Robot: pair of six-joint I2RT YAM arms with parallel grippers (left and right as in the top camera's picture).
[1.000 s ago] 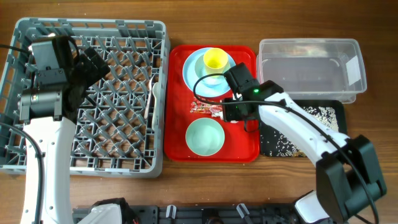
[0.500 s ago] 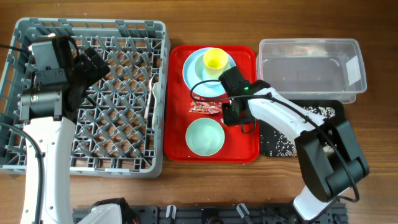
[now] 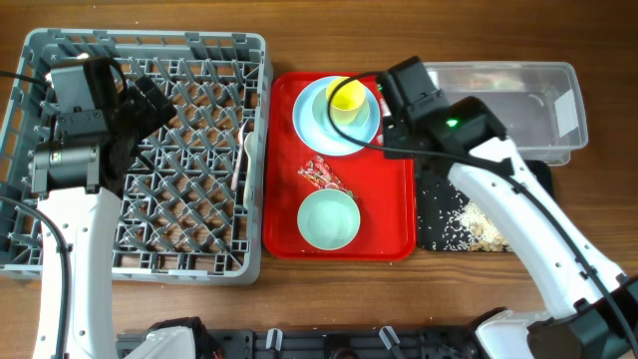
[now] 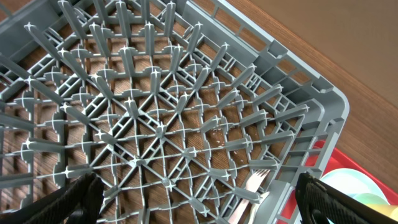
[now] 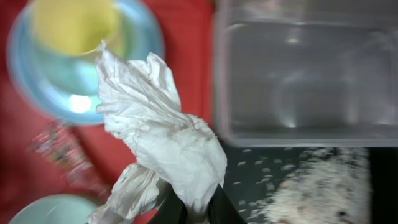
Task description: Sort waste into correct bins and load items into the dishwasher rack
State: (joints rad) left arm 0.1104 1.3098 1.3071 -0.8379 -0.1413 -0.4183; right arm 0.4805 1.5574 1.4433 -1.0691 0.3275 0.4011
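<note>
We're mid waste-sort: right pincer (image 5: 189, 210) pinching the napkin (image 5: 163, 134) beside the clear tub (image 5: 298, 74) (next we'd move over it, release).

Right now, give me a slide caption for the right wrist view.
Right claw grips a crumpled white napkin, with the clear tub and black tray close by.

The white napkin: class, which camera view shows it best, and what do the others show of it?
The right wrist view: the crumpled napkin fills the middle, pinched at its lower end by the right gripper. Overhead, the right arm hides it. The left wrist view faces the dishwasher rack, no napkin.
</note>
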